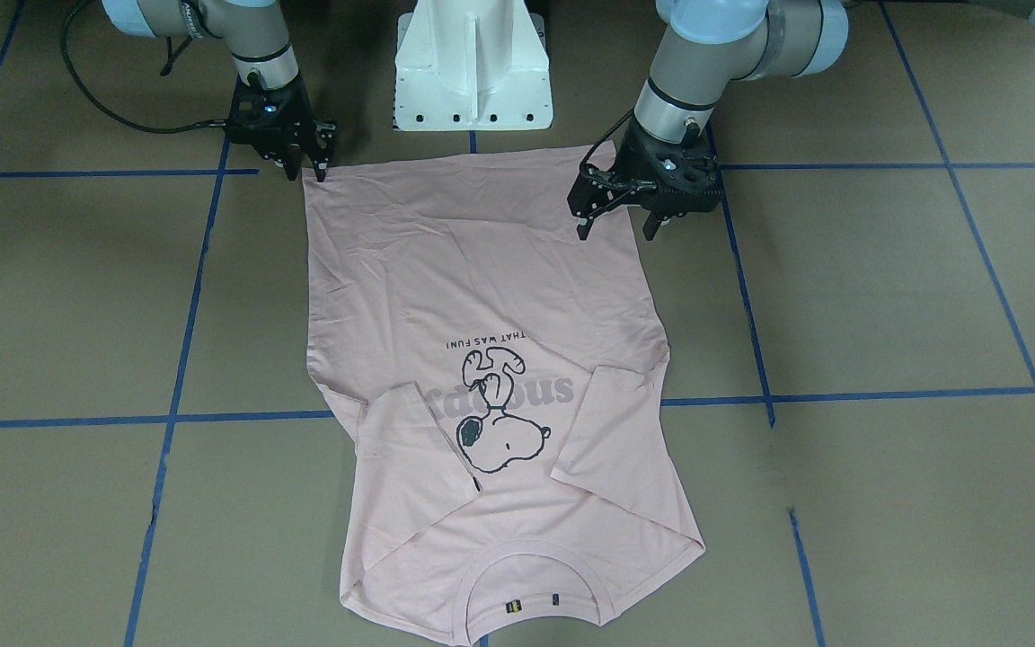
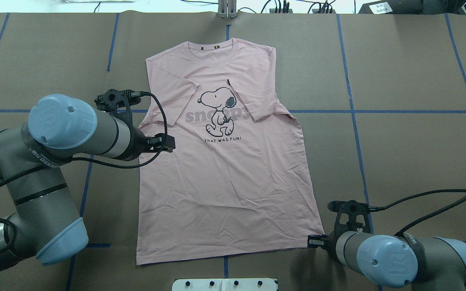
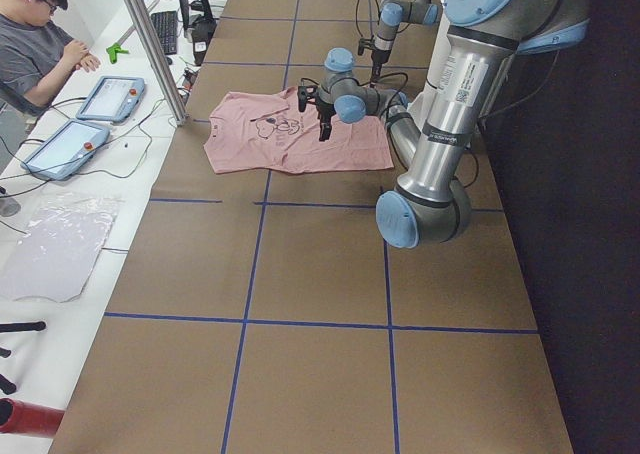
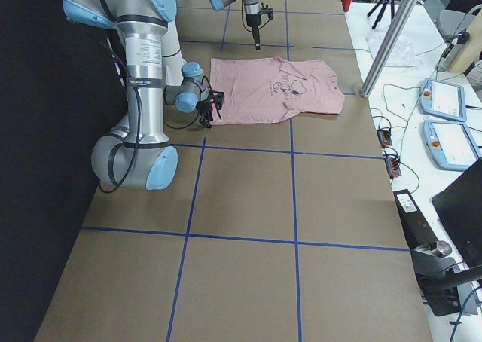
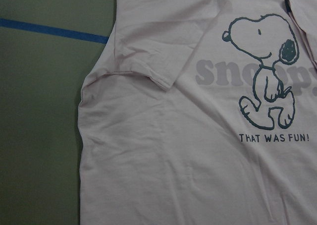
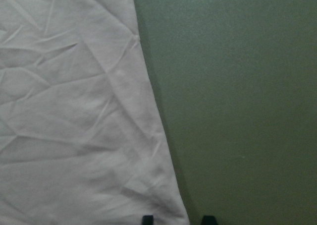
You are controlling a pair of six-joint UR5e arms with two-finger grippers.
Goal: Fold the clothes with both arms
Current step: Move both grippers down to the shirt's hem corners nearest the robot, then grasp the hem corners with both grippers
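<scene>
The pale pink T-shirt lies flat and print up on the brown table, collar far from me and hem near me. Both sleeves are folded in over the chest beside the dog print. My left gripper is open and empty, and hovers above the shirt's left side edge; its wrist view shows the shirt from above, with no fingers in view. My right gripper is open and low at the right hem corner. In its wrist view the fingertips straddle the shirt's edge.
The white pedestal stands just behind the hem, between the arms. Blue tape lines cross the brown table. In the exterior left view an operator sits by tablets beyond the far table edge.
</scene>
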